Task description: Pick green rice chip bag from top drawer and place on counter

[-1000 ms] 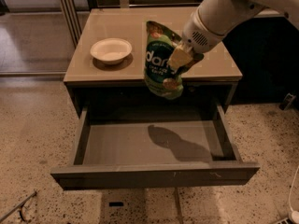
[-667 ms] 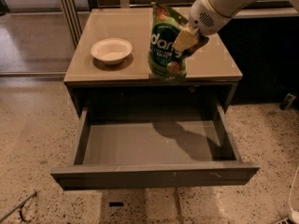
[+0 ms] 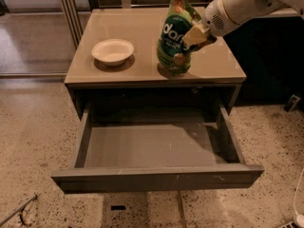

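The green rice chip bag [image 3: 174, 37] stands upright over the counter [image 3: 142, 27], its bottom at or just above the tan top near the front edge, right of centre. My gripper [image 3: 195, 36] comes in from the upper right and is shut on the bag's right side. The top drawer [image 3: 156, 146] is pulled fully open below, and its grey interior holds nothing.
A white bowl [image 3: 112, 51] sits on the counter's left part. Speckled terrazzo floor surrounds the cabinet. A metal frame [image 3: 69, 13] stands at the back left, dark furniture at the right, and a cable [image 3: 299, 198] lies at the lower right.
My gripper has carried the bag up and back from above the drawer onto the counter area, and the bag now stands more upright.
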### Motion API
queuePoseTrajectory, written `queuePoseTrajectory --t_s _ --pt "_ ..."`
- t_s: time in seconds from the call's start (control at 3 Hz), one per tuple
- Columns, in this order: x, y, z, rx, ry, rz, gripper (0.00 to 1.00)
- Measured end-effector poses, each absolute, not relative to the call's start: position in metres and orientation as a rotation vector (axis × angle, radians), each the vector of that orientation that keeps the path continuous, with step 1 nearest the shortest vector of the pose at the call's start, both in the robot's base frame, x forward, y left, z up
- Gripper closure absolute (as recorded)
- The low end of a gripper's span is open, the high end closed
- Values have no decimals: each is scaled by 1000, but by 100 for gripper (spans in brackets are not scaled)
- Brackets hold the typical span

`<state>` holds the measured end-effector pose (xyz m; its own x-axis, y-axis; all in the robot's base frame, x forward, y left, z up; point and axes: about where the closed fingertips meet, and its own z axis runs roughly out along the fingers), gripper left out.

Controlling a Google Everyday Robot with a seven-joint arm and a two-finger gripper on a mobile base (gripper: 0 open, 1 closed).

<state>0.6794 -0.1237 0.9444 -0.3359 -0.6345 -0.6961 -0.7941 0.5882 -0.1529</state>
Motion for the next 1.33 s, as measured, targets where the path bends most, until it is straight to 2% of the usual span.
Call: queuePoseTrajectory --t_s 1.0,1.33 --pt "711 -141 908 -916 2091 311 100" --pt "711 -141 908 -916 2091 311 81"
